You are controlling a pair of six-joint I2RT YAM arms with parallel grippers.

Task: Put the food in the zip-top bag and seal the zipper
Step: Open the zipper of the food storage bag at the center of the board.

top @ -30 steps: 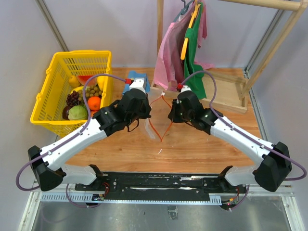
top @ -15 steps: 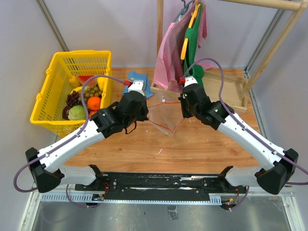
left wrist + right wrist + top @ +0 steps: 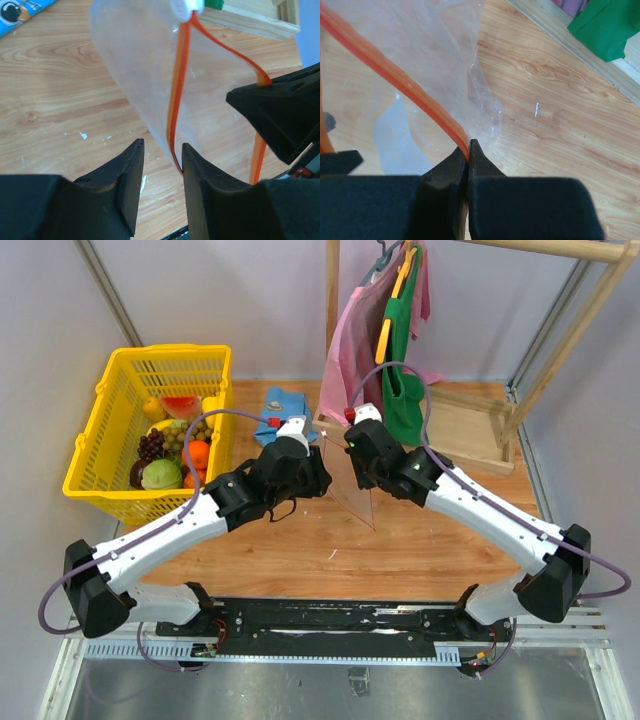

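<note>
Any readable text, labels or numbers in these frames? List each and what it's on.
No text can be read in any view.
On the blue cloth: a printed cartoon graphic with a few small marks, cut off at the edge of the left wrist view; no letters can be made out.
On the zip-top bag: no print visible.
On the yellow basket: no label visible.

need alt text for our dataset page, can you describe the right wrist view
The right gripper is pinched shut on the orange-red zipper of the clear zip-top bag, whose crumpled film fills the left of the frame. Beyond lies a wooden table, with green cloth in the top right corner.
</note>
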